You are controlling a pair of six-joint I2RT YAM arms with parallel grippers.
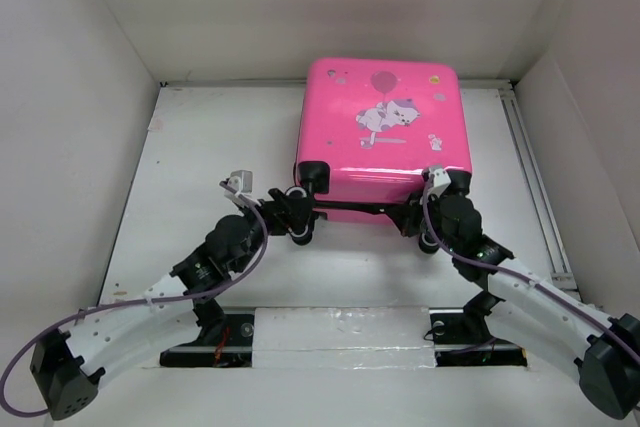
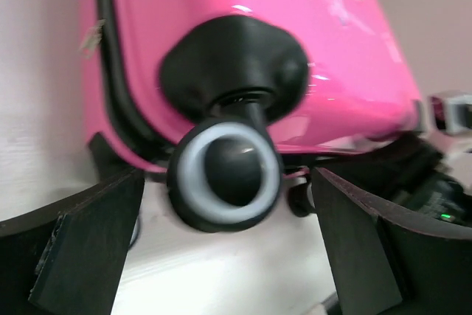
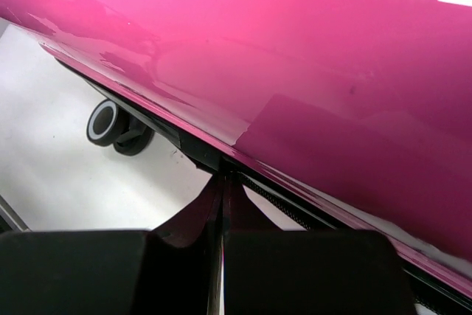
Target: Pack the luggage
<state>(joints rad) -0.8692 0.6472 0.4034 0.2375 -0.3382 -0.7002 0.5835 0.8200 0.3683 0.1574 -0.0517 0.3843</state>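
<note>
The hot-pink luggage point(image 1: 385, 127) lies flat and closed at the back middle of the table, sticker side up, wheels toward me. My left gripper point(image 1: 298, 215) is open at its near-left corner. In the left wrist view point(image 2: 225, 176) the fingers stand either side of a black wheel with a grey ring point(image 2: 193, 182) without touching it, under the pink shell point(image 2: 221, 5). My right gripper point(image 1: 420, 215) is at the near-right corner. In the right wrist view point(image 3: 223, 179) its fingers are pressed together, tips at the dark zipper seam under the shell point(image 3: 295, 49). Whether they pinch a zipper tab is hidden.
White walls enclose the table on the left, back and right. A metal rail point(image 1: 530, 177) runs along the right side. Another wheel point(image 3: 107, 122) rests on the white table behind the right gripper's tips. Cables trail along both arms.
</note>
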